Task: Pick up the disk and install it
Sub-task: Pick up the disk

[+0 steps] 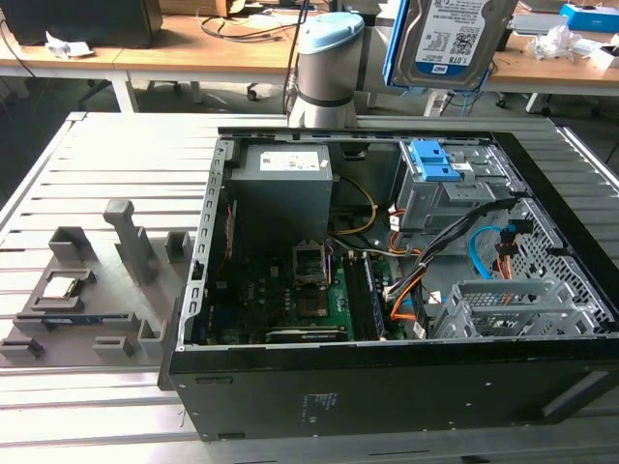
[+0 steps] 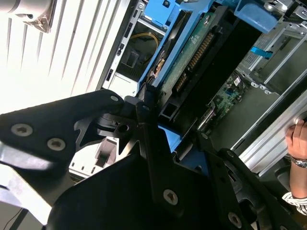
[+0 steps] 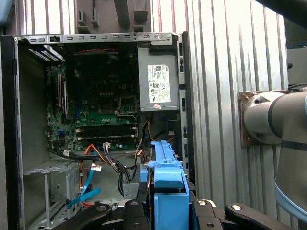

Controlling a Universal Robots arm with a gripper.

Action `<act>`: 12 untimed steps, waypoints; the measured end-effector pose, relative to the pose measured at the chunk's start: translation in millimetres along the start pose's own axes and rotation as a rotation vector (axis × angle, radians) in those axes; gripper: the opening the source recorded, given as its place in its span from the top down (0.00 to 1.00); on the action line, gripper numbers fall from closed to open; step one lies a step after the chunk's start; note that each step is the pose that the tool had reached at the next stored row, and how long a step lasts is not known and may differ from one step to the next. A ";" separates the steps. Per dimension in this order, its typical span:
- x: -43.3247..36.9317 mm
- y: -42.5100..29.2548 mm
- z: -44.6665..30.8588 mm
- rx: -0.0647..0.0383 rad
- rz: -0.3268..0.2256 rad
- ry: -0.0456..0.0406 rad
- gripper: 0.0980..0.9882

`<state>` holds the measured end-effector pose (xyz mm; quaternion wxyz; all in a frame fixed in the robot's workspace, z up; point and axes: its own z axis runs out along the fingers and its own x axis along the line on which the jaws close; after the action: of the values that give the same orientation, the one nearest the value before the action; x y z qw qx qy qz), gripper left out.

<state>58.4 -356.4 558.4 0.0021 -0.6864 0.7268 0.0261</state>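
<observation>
The disk [image 3: 167, 184] sits clamped between jaws of the gripper [image 3: 165, 210]

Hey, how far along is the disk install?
Picking up looks done: the tool is shut on the silver-grey rectangular hard drive in its blue plastic carrier frame, held in the air above the open black computer case. Not installed yet: it is clear of the grey metal drive cage with blue latches.

disk [image 1: 453, 39]: silver-grey metal, smooth paper label, bright blue plastic frame
gripper [image 2: 169, 125]: matt black, smooth
surface [image 1: 126, 155]: pale ribbed metal, dull sheen
case [image 1: 387, 391]: matt black metal
</observation>
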 end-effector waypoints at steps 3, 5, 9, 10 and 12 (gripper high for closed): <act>0.1 0.0 1.1 0.000 0.000 0.0000 0.70; 0.1 0.0 1.7 0.000 0.000 0.0001 0.70; 0.4 -0.1 3.2 0.000 0.000 0.0000 0.70; 0.4 -0.1 3.5 0.000 0.000 0.0000 0.70; 0.6 -0.1 4.4 0.000 0.000 0.0000 0.70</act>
<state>58.3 -356.8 554.0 0.0021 -0.6864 0.7268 0.0261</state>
